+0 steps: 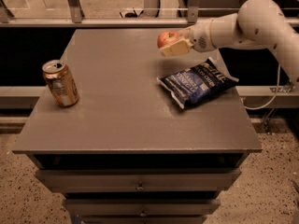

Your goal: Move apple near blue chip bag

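— Where is the apple [167, 38] sitting?

— Beyond the blue chip bag [198, 82], off its far-left corner, the gripper [174, 45] is clasping it in the air.

— Handling?

— It's looking firm, smooth and probably slippery; I'm judging that squeezing across its widest part is safest.

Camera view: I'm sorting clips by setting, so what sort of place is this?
Probably an office or lab snack area: a grey drawer cabinet on speckled floor, a railing behind, with a drink can and blue chip bag on top. The hand holds the apple above the cabinet's far side.
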Available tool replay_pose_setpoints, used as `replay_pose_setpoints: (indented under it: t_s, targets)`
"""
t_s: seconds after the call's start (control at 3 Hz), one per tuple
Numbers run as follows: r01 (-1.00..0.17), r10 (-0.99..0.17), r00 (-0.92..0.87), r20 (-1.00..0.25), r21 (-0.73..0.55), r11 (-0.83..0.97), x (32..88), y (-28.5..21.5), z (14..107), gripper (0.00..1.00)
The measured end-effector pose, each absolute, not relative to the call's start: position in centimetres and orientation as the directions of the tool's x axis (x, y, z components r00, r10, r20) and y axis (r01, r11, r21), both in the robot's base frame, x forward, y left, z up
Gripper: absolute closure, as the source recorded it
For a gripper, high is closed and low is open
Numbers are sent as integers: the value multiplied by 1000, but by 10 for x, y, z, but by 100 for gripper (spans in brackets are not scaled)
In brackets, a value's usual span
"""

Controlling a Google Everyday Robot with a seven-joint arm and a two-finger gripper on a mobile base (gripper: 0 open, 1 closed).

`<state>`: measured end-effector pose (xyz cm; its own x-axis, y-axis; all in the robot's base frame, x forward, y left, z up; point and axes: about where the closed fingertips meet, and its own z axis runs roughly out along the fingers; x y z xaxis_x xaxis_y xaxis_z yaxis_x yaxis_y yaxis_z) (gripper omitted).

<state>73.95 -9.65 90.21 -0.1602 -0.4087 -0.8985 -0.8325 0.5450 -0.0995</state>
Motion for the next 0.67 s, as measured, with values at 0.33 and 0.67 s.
replay_pose_setpoints:
  t_s: [0.33, 0.67]
  targets:
    - [-865, -452, -176, -874, -81, 495, 708, -103, 897, 100]
    - [-884, -477, -190, -858, -62, 463, 689, -106, 893, 99]
